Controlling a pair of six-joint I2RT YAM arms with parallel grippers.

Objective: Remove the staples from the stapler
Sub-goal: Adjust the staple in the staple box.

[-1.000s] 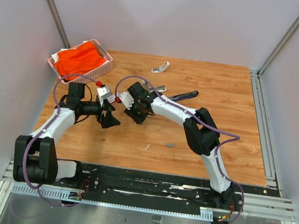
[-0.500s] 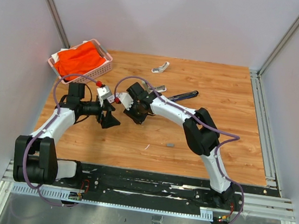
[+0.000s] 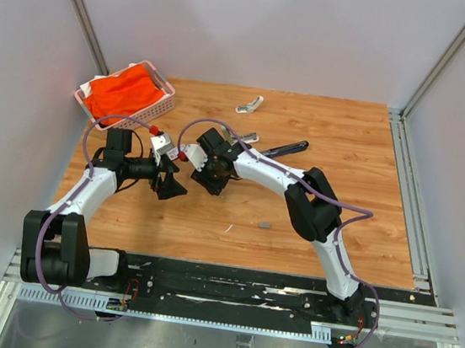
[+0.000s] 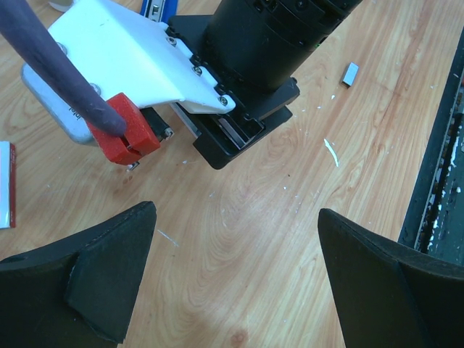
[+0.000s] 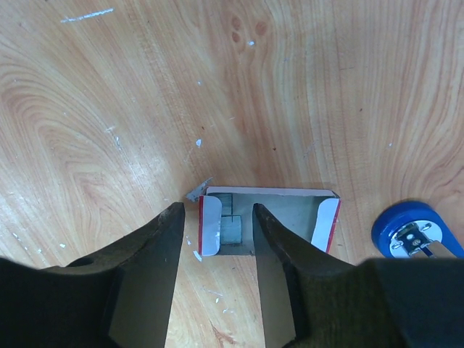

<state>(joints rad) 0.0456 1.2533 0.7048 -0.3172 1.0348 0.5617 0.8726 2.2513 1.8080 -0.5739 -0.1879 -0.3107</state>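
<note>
The right wrist view alone looks into the small flat white cardboard box with red end flaps point(image 5: 286, 217). It lies open on the light wooden bench point(image 5: 109, 109), and a short silver-grey block of staples point(image 5: 232, 229) sits in its left end. The right end effector point(image 5: 217, 210) hangs directly over that end. Its black fingers point(image 5: 145, 275) are narrowly parted, with the staples showing in the gap (whether the pads touch the box I cannot tell). A round blue plastic piece with a metal centre point(image 5: 417, 235) lies just right of the box.

The left wrist view shows the right end effector point(image 4: 230, 136) from outside, pointing down at the bench, with the box hidden beneath it. It also catches a loose grey staple strip point(image 4: 350, 74) lying well apart on the wood. The left end effector point(image 4: 237, 212) is spread wide over bare bench, holding nothing.

The top view gives the poses. The left end effector point(image 3: 171, 189) reaches rightward on a low forearm. The right end effector point(image 3: 212, 182) comes in from the right on a long stretched arm with its elbow raised, and the two sit near each other. The loose grey staple strip point(image 3: 264, 225) lies nearer the bases. A long black-and-silver stapler point(image 3: 285, 149) lies behind the right forearm, and a pink plastic basket point(image 3: 166, 108) holding an orange cloth point(image 3: 124, 93) stands at the back left
</note>
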